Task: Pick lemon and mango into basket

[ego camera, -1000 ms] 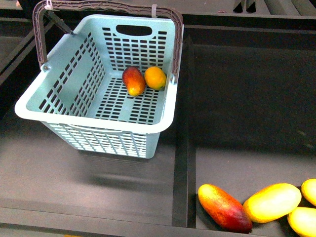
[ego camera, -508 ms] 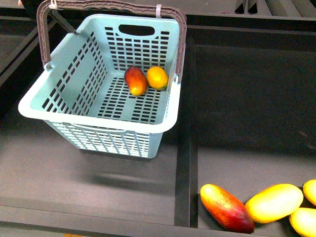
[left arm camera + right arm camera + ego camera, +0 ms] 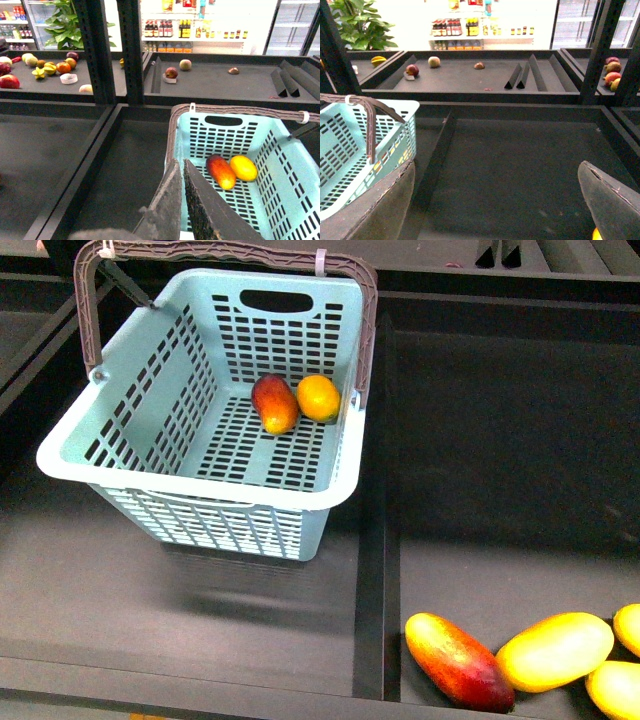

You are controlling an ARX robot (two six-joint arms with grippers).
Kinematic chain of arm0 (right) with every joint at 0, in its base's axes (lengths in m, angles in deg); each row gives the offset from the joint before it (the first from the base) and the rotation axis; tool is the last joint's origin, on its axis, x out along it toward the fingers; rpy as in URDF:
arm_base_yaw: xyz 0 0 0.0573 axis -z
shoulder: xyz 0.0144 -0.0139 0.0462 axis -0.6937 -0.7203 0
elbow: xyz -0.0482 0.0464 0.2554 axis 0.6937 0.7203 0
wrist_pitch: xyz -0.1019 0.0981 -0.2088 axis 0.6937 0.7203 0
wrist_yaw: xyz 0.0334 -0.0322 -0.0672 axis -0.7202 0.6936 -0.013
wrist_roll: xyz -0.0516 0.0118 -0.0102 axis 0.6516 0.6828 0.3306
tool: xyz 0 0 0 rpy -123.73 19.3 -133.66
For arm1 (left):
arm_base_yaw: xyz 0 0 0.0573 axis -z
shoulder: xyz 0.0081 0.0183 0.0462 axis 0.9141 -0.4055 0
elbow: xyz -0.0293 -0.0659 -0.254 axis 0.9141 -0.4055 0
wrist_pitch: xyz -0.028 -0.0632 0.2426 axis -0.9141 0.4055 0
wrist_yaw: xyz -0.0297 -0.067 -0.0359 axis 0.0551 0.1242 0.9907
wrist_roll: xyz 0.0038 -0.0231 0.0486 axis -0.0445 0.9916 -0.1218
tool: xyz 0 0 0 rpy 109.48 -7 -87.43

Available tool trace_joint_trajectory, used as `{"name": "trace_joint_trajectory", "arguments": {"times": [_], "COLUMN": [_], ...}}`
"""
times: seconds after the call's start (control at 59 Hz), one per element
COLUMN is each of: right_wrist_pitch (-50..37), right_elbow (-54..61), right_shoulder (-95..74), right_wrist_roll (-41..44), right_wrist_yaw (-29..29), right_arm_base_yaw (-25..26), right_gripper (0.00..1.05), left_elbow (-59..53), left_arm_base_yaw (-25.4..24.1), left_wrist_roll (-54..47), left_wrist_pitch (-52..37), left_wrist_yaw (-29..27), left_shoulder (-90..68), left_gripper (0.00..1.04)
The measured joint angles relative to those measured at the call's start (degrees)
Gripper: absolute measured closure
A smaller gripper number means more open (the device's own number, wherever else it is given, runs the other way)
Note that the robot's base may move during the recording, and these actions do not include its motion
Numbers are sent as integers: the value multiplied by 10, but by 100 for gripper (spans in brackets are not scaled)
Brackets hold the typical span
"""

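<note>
basket [image 3: 200, 475] of light teal plastic is held tilted above the dark surface [image 3: 120, 590], left of a raised black divider [image 3: 378, 570], its brown hoop handle [image 3: 230, 252] arched over the far rim. inside it, on the slotted floor toward the far right corner, the mango [image 3: 273, 403] lies dark red with an orange-yellow patch, and the lemon [image 3: 318, 398] rests touching its right side. both fruits show again in the left wrist view, side by side in the basket. the left pincer [image 3: 183, 200] has its two dark fingers pressed almost together at the basket's near edge, with only a thin slit between them; whether it grips the rim or the handle cannot be told. the right pincer [image 3: 495, 205] has its padded fingers spread wide apart, with nothing between them, over the bare dark compartment to the right of the basket. in the near right compartment, well apart from the basket, a longer pointed red-orange mango [image 3: 458, 660] lies beside a long yellow mango [image 3: 553, 650], with two more yellow fruits [image 3: 618, 680] at the edge of the front view.
</note>
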Motion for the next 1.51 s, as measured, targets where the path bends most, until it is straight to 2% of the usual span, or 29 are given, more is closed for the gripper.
{"name": "trace_joint_trajectory", "arguments": {"times": [0.085,0.593,1.237,1.338,1.508], "right_wrist_pitch": [0,0,0,0,0], "right_elbow": [0,0,0,0,0], "right_shoulder": [0,0,0,0,0], "right_wrist_roll": [0,0,0,0,0], "right_wrist_yaw": [0,0,0,0,0], "right_arm_base_yaw": [0,0,0,0,0], "right_gripper": [9,9,9,9,9], "left_elbow": [-22,-33,-33,-33,-33], "left_arm_base_yaw": [-13,-13,-13,-13,-13], "left_wrist_roll": [0,0,0,0,0], "left_wrist_pitch": [-19,173,318,410,416], "left_wrist_yaw": [1,4,4,4,4], "left_shoulder": [9,219,367,446,462], "left_gripper": [101,101,101,101,101]}}
